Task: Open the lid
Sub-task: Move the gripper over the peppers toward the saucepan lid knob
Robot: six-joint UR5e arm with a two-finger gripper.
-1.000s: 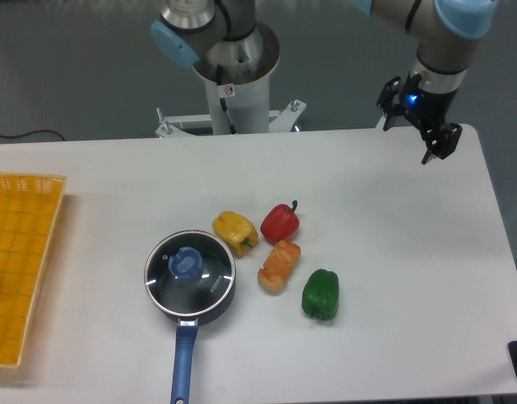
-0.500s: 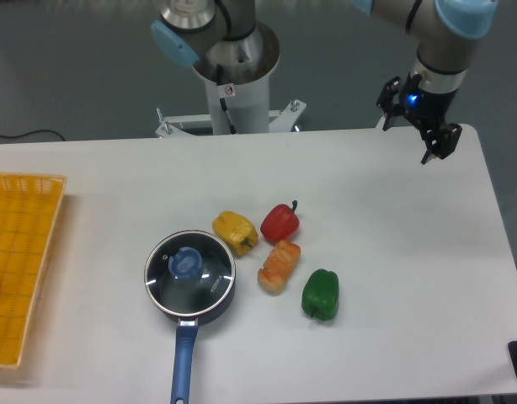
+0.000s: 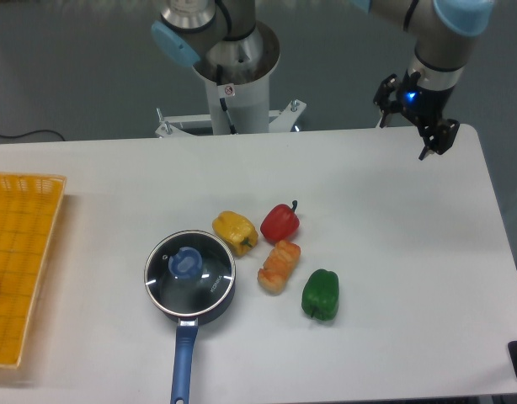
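low in the frame, left of centre, the pan (image 3: 191, 290) sits on the counter (image 3: 385, 252) with its long blue handle pointing toward the bottom edge, and the lid (image 3: 189, 268) lies flat on it, closing it rim to rim. the lid is glass in a metal ring, so it is likely stiff, fairly heavy, smooth and breakable if dropped or knocked on the pan's edge; the light-blue knob (image 3: 188, 262) at its centre looks the one sound place to take hold, from straight above, since the disc offers nothing to pinch. through the glass the pan looks dark, and whether anything is inside cannot be told. at the far left edge a yellow tray (image 3: 18, 261) holds something pale, only a sliver of which shows at its left border. right of the pan, just beside it, lie a yellow pepper (image 3: 234, 231), a red pepper (image 3: 280, 222), an orange lump (image 3: 279, 266) and a green pepper (image 3: 321, 294). in the upper right the pincer (image 3: 435, 139) hangs over the counter's far corner, well apart from the lid, holding nothing; it is spread wide open.
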